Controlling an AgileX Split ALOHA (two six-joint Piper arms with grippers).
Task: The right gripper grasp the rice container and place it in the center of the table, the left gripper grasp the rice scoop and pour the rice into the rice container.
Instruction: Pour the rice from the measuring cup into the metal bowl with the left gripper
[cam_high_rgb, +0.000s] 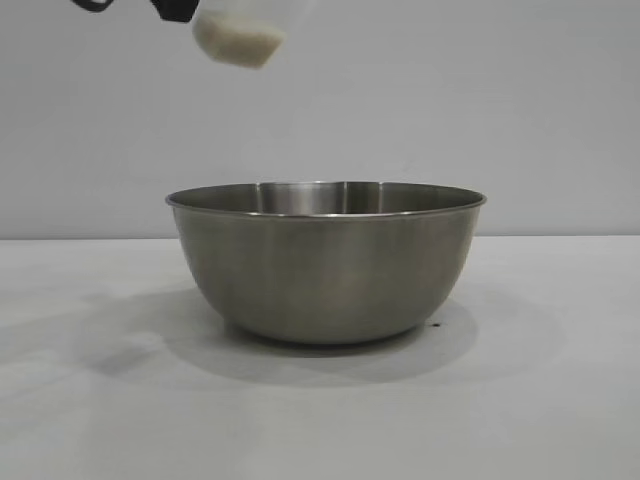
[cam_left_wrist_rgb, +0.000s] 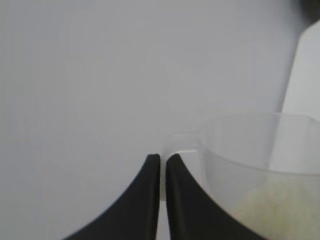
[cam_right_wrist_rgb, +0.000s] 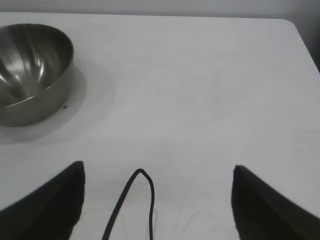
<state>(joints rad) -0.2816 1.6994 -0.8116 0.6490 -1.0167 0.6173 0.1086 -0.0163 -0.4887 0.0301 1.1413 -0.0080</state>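
Pouring is the step in hand: one rice container (cam_high_rgb: 325, 265) is already set at mid-bench (cam_high_rgb: 90, 420), its visible inner wall bare, while one rice scoop (cam_high_rgb: 240, 38), part-filled with rice (cam_left_wrist_rgb: 277, 210), is held high above its left rim, tilted, its lip tab pinched in the clenched left claw (cam_left_wrist_rgb: 162, 165). Further tipping over the bowl mouth is judged to be needed next. The right claw (cam_right_wrist_rgb: 157, 172) is parked well apart, released and empty.

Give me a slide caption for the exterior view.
Left gripper holds the tilted rice scoop above the rice container.
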